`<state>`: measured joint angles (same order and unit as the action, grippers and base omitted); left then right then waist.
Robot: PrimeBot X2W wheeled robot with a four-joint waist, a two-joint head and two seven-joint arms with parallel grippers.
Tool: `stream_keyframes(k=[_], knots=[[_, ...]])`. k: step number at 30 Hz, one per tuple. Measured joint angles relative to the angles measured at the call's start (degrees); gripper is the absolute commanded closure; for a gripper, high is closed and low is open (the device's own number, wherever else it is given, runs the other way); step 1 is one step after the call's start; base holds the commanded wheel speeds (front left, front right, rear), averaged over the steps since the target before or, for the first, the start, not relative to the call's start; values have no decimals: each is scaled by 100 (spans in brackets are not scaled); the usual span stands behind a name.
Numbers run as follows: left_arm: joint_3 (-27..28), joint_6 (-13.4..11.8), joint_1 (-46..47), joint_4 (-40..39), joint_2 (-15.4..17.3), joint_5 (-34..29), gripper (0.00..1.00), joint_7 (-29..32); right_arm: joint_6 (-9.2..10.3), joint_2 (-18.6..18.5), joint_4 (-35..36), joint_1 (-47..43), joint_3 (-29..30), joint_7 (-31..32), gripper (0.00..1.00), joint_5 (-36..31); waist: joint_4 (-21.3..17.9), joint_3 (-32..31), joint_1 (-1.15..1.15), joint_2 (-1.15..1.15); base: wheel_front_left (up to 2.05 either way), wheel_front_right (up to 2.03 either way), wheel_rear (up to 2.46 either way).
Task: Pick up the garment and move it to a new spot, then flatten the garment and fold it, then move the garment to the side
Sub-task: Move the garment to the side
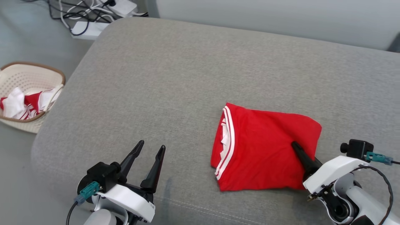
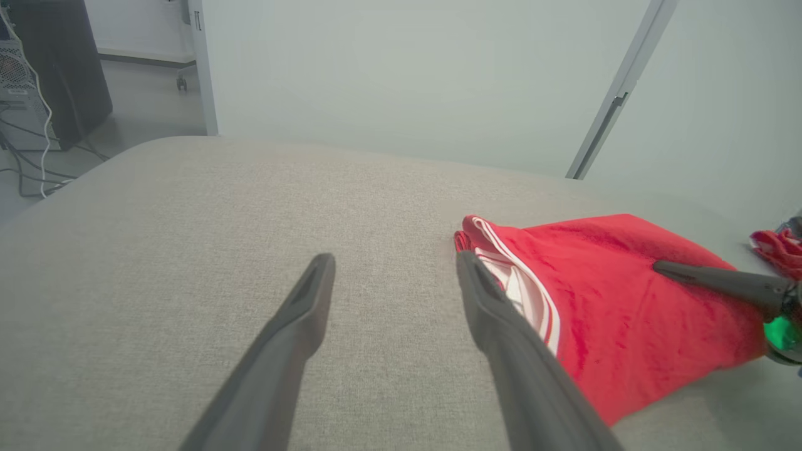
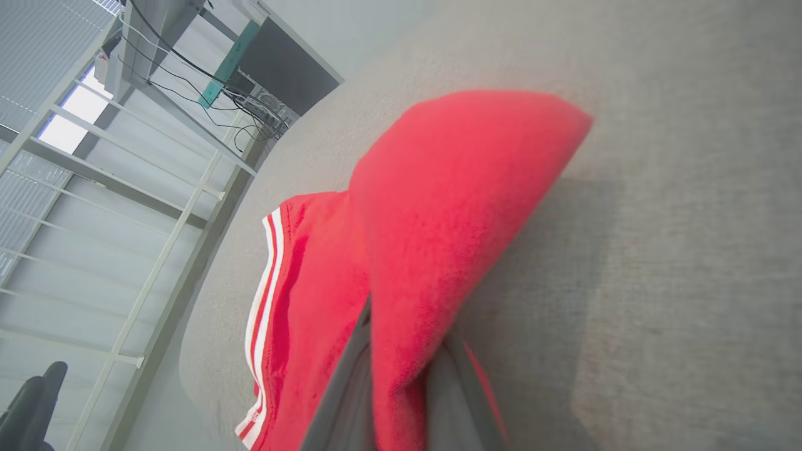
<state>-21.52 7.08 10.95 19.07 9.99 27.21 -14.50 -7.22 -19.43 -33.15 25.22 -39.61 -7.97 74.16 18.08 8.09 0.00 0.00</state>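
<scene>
Two dark-fingered grippers are seen over a grey fabric cushion (image 1: 187,78), and one red garment (image 1: 265,147) is laid on the cushion's near right part, folded into a rough rectangle. The garment's white-striped hem (image 1: 229,137) is turned toward the cushion's middle, and a little white inner cloth is shown between the layers there. The right gripper (image 1: 295,145) is set at the cushion's near right, with its jaws clamped on the garment's right edge. One finger (image 1: 304,157) is laid across the top of the red cloth, while the other is hidden beneath it. In the right wrist view the cloth is seen pinched between the two fingers (image 3: 341,388) and bulging out beyond them, with a shadow cast on the cushion beside it. The left gripper (image 1: 152,144) is held over the cushion's near left part, its fingers spread apart with nothing between them and only bare grey fabric below. In the left wrist view the nearer of those fingers is seen just beside the striped hem; the hem is not touched. A cream perforated basket (image 1: 34,64) with a brown rim is placed on the floor beside the cushion's left edge, and red and white clothes (image 1: 22,106) are heaped in it. Dark and white cables (image 1: 78,15) are tangled on the floor beyond the cushion's far left corner.
</scene>
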Motion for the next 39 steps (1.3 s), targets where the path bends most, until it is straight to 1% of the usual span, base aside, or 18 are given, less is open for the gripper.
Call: stream_keyframes(k=[4,8,14,15,18,28,31,34,37,39], knots=[[-9,0,-2,-8,41,0,0,0,0,-78,-99,-7,-23,-168,100,-56,-283,-88,0,0,0,0,0],[-26,0,-2,-10,67,0,0,0,0,-77,-114,-9,-69,-269,100,-123,-648,-155,0,0,0,0,0],[-36,0,-21,4,107,0,0,0,0,-27,-279,-151,-181,-323,100,-215,-1276,-309,0,0,0,0,0],[-46,0,-27,7,110,0,0,0,0,-23,-292,-179,-189,-323,100,-213,-1489,-366,0,0,0,0,0],[-88,0,-76,4,124,0,0,0,0,-21,-298,-181,-201,-322,100,-211,-1816,-437,0,0,0,0,0],[-57,0,-246,10,168,2,0,0,0,-10,-324,-227,-328,-322,100,-194,-2771,-522,0,0,0,0,0],[-41,0,-245,-3,156,1,0,0,0,-30,-328,-225,-333,-323,100,-179,-2974,-483,0,0,0,0,0],[-62,0,-243,-18,134,1,0,0,0,-83,-378,-202,-354,-323,100,-175,-3038,-409,0,0,0,0,0],[-146,0,-236,-15,130,2,0,0,0,-182,-508,24,-447,-323,100,-379,-3065,-272,0,0,0,0,0],[-191,0,-224,1,136,9,0,0,0,-263,-587,348,-524,-323,100,-588,-3057,-180,0,0,0,0,0]])
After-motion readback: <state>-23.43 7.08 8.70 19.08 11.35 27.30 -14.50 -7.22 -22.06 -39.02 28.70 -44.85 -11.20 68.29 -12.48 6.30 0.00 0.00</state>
